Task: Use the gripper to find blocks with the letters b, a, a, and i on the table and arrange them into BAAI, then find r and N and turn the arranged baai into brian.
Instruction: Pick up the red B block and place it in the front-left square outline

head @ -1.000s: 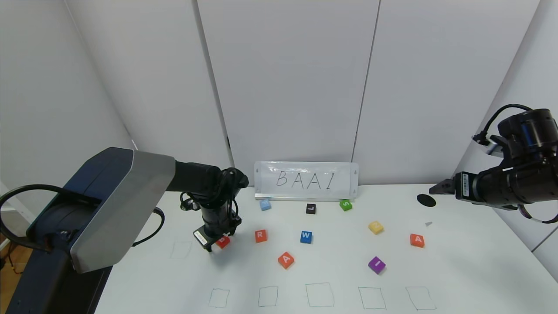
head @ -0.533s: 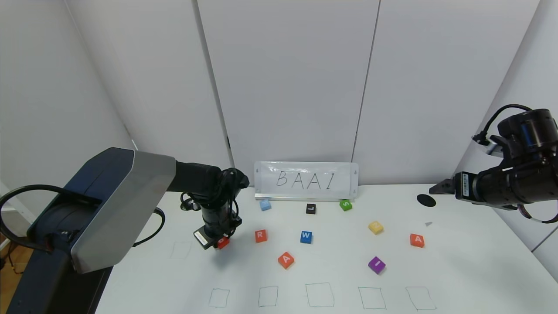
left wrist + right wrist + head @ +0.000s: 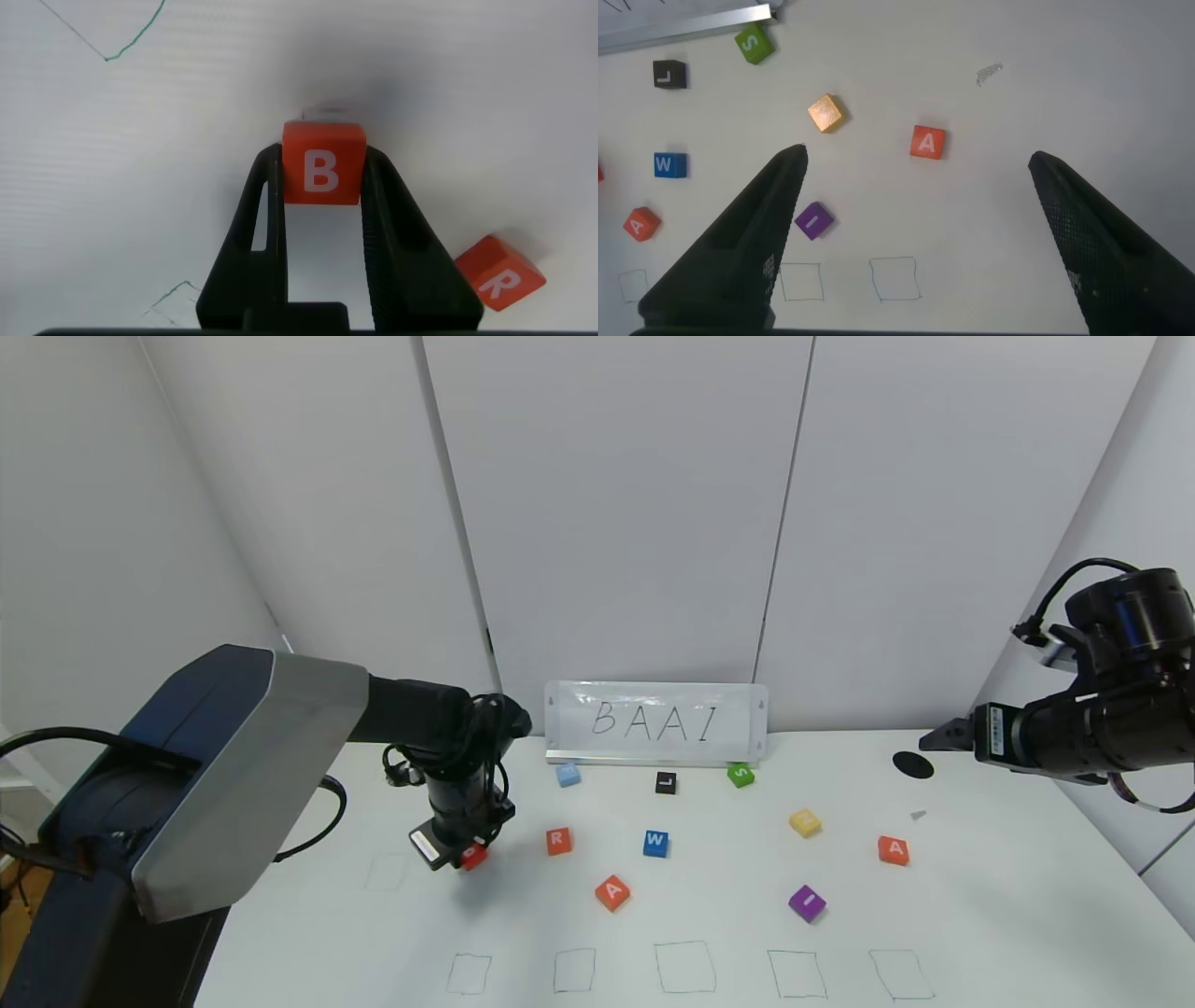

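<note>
My left gripper (image 3: 464,860) is shut on the orange B block (image 3: 474,856), which shows between its black fingers in the left wrist view (image 3: 322,174), lifted a little off the white table (image 3: 709,915). The orange R block (image 3: 558,841) lies just right of it and also shows in the left wrist view (image 3: 497,272). One orange A block (image 3: 612,892) lies mid-table, the other (image 3: 892,850) at the right. The purple I block (image 3: 807,903) lies between them. My right gripper (image 3: 936,740) is open, held high at the far right.
A whiteboard sign reading BAAI (image 3: 655,722) stands at the back. Blue W (image 3: 655,843), black L (image 3: 665,782), green S (image 3: 740,774), light blue (image 3: 568,774) and yellow (image 3: 805,821) blocks lie around. Green outlined squares (image 3: 684,967) line the front edge. A black spot (image 3: 912,764) is at the right.
My left gripper has closed on the B block and raised it slightly, shifting a little left. The right arm has not moved.
</note>
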`<state>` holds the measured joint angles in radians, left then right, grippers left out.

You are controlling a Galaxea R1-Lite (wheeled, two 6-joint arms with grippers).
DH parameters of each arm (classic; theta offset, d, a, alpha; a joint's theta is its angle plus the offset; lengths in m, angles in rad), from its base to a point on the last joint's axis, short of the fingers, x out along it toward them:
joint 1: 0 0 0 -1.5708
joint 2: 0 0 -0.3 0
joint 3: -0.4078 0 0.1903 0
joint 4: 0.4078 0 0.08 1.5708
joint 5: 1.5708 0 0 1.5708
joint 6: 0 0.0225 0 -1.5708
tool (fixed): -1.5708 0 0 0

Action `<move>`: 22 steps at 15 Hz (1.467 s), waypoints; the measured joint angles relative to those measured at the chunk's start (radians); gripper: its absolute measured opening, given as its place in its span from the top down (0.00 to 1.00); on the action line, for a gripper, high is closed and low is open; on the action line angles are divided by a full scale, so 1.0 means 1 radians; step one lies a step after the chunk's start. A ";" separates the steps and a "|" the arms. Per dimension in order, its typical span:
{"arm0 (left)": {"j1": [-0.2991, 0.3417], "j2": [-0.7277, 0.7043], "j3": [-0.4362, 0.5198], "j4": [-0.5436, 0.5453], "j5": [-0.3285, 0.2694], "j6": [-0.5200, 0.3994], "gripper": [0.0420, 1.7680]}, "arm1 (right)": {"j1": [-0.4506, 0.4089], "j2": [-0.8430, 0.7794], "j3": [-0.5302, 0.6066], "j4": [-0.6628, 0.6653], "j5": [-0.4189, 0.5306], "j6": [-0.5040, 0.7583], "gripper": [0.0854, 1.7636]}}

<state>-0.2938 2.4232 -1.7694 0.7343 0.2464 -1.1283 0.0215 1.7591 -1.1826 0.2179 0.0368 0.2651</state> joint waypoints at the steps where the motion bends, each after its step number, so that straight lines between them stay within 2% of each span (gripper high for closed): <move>1: -0.002 -0.016 0.008 0.013 0.001 0.003 0.72 | 0.001 0.000 0.000 0.000 0.000 0.000 0.03; 5: -0.036 -0.121 0.095 0.023 -0.008 0.027 0.72 | 0.001 -0.001 0.000 0.000 0.000 0.001 0.03; 8: -0.080 -0.225 0.215 0.000 -0.011 0.075 0.72 | 0.001 -0.002 0.000 0.001 0.000 0.004 0.03; 11: -0.107 -0.338 0.396 -0.146 -0.015 0.168 0.72 | 0.003 -0.004 0.000 0.001 0.001 0.017 0.03; 14: -0.126 -0.459 0.611 -0.331 -0.045 0.320 0.72 | 0.003 -0.006 -0.002 0.002 0.001 0.017 0.03; 16: -0.140 -0.521 0.727 -0.381 -0.061 0.428 0.72 | 0.003 -0.007 -0.002 0.001 0.001 0.017 0.03; 19: -0.144 -0.559 0.837 -0.470 -0.071 0.583 0.72 | 0.003 -0.006 -0.002 0.001 0.001 0.017 0.03; 22: -0.145 -0.543 0.914 -0.596 -0.080 0.619 0.72 | 0.003 -0.006 -0.002 0.002 0.001 0.018 0.03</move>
<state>-0.4387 1.8800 -0.8557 0.1381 0.1666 -0.5096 0.0240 1.7530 -1.1843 0.2196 0.0381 0.2828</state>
